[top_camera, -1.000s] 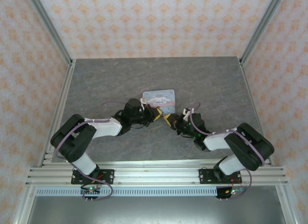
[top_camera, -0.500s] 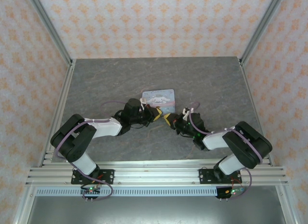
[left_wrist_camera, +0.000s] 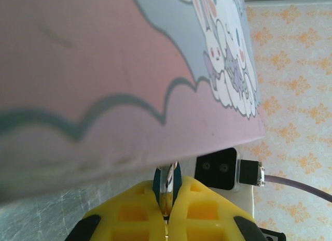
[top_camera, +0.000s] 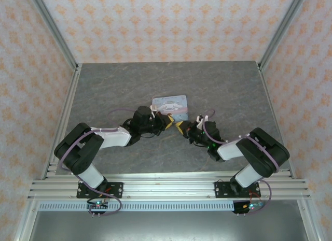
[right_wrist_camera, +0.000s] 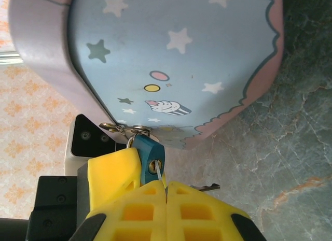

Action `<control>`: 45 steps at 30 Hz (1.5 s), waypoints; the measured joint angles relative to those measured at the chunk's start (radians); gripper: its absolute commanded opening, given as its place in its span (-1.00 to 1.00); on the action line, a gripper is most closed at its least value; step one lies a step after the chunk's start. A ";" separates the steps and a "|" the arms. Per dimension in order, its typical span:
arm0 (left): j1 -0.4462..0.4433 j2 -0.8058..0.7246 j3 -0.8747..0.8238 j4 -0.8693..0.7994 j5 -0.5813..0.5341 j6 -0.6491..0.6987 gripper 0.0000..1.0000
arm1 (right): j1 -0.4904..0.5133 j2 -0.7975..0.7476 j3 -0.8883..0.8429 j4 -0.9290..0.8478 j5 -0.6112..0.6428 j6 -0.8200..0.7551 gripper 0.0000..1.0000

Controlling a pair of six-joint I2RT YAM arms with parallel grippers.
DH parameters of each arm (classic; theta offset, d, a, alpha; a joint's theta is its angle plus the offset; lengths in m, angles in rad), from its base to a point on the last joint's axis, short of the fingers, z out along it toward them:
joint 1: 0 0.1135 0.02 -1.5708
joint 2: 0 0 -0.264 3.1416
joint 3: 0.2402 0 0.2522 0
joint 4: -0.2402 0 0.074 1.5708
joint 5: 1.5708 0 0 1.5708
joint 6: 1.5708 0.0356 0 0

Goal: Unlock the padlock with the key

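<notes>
Padlock [right_wrist_camera: 150, 157], teal, pinched in shut left fingers [left_wrist_camera: 129, 212] beside cartoon tin [right_wrist_camera: 171, 54]; right fingers [right_wrist_camera: 202, 210] shut, key blade [right_wrist_camera: 206, 187] alongside, hold unclear; bring blade square to padlock before turning.

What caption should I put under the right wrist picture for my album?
Shut yellow pincer right beside the tiny blue padlock at the starry tin edge, above the gray table.

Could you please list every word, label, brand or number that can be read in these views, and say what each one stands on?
None: no word, number or brand can be read in any view.
The pale blue tin carries only pictures, stars and cartoon figures, with no lettering in the wrist views.
In the top view its print is too small to make out.
</notes>
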 measured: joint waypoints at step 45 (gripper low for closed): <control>0.017 -0.026 0.000 0.050 -0.031 -0.019 -1.00 | -0.088 0.039 0.093 -0.031 -0.164 0.031 -1.00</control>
